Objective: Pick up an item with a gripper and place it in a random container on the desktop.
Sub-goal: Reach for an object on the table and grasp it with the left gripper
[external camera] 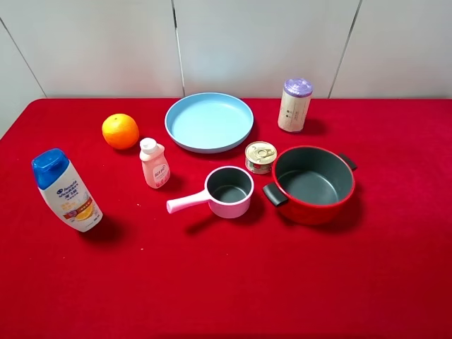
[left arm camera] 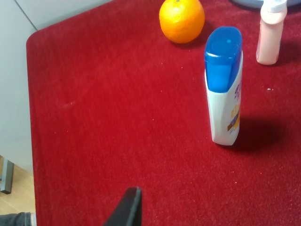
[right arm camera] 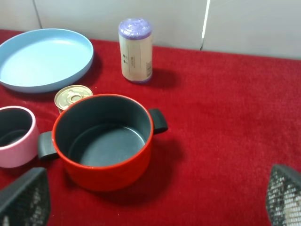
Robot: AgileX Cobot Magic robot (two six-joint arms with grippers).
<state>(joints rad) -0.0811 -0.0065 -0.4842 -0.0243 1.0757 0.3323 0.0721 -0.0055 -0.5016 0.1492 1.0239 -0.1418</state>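
Observation:
The tall white shampoo bottle (external camera: 66,191) with a blue flip cap and orange-yellow label stands upright at the left of the red table. In the left wrist view the bottle (left arm camera: 225,89) stands ahead of one black finger (left arm camera: 128,208) of my left gripper, well apart from it; the other finger is out of frame. The round red pot (external camera: 313,183) with grey inside and black handles stands right of centre and is empty. In the right wrist view the pot (right arm camera: 104,141) lies ahead of my right gripper (right arm camera: 155,200), which is open and empty. Neither arm shows in the exterior view.
An orange (external camera: 120,131), a small pink-white bottle (external camera: 154,164), a light blue plate (external camera: 209,121), a pink saucepan (external camera: 227,191), a tin can (external camera: 260,157) and a purple-lidded cylinder (external camera: 294,104) stand on the red cloth (external camera: 226,282). A white wall runs behind.

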